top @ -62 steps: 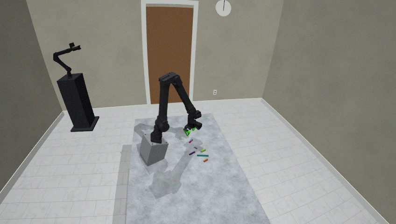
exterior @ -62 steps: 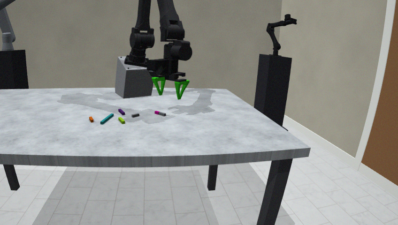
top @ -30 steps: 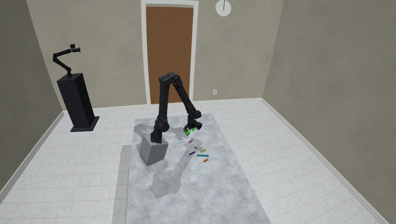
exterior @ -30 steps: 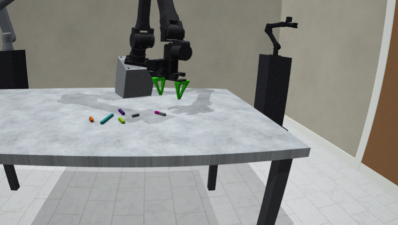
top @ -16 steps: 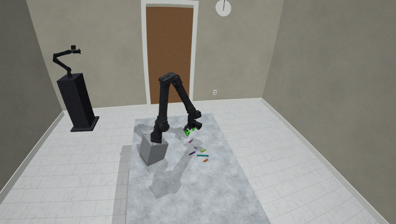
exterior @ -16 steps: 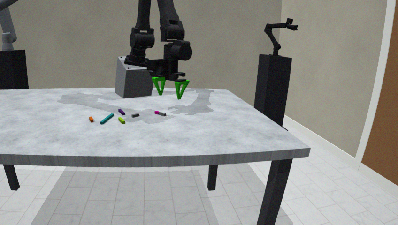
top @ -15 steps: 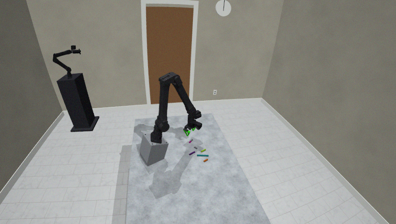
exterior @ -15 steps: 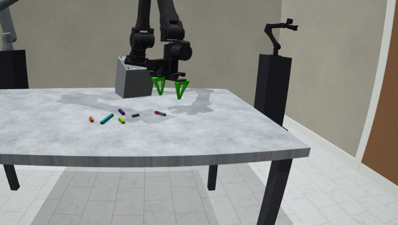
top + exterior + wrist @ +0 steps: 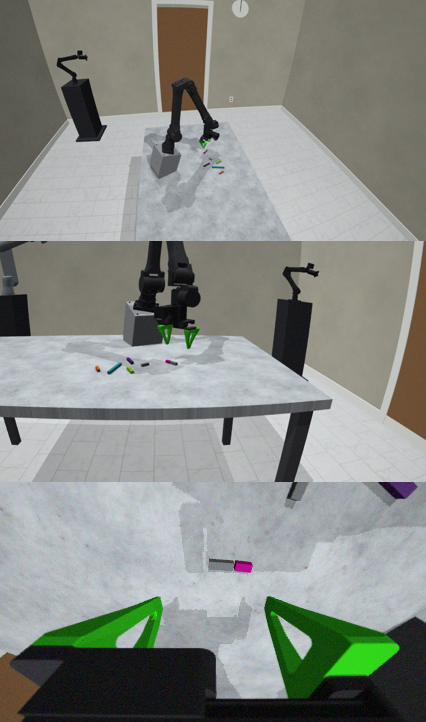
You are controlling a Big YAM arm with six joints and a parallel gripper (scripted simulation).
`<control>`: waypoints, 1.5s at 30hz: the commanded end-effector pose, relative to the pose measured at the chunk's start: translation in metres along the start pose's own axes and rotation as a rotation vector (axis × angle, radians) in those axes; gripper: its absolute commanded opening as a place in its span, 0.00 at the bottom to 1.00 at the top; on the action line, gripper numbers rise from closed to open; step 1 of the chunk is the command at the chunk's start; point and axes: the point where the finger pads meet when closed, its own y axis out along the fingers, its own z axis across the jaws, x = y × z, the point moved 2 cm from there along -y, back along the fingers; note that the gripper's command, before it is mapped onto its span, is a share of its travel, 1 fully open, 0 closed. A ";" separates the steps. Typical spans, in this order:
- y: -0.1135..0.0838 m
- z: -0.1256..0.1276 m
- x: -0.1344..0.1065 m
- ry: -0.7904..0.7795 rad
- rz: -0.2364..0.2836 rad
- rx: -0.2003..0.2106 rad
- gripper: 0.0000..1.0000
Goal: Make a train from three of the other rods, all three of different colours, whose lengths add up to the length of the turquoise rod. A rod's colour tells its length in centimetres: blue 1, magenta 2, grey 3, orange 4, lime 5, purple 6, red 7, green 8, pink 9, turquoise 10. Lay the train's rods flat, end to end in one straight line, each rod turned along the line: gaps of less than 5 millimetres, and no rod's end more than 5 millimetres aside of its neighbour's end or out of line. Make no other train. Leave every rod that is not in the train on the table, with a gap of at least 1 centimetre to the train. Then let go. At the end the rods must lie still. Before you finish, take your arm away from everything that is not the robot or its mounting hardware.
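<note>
Green fingers stand wide apart on your gripper [image 9: 206, 142] [image 9: 178, 346] [image 9: 213, 601], with nothing between them, and you have it hovering above the pale, mottled table [image 9: 209, 203] [image 9: 209, 390] [image 9: 100, 557]. Nearest to it, you see a magenta rod [image 9: 204, 152] [image 9: 168, 361] [image 9: 243, 566] lying end to end with a grey rod [image 9: 206, 150] [image 9: 173, 363] [image 9: 221, 565], the two roughly in one line; whether they touch, you cannot tell. Well apart from that pair lies your second grey rod [image 9: 210, 158] [image 9: 144, 364] [image 9: 297, 490], turned at another angle. Beyond it you find the purple rod [image 9: 206, 164] [image 9: 129, 360] [image 9: 399, 488] on one side and the lime rod [image 9: 218, 161] [image 9: 129, 369] on the other, neither joined to anything. Your turquoise rod [image 9: 218, 167] [image 9: 114, 368], the longest on the table, lies near those two, and the orange rod [image 9: 221, 172] [image 9: 97, 368] sits past it, farthest from the gripper. Behind the rods, your black arm [image 9: 176, 110] [image 9: 153, 258] rises from a grey pedestal [image 9: 160, 170] [image 9: 128, 330].
</note>
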 end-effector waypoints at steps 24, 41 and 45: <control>-0.008 -0.006 0.088 -0.492 -0.042 0.019 1.00; -0.013 -0.017 0.119 -0.759 -0.055 0.025 1.00; -0.006 -0.038 0.141 -0.841 -0.037 0.007 1.00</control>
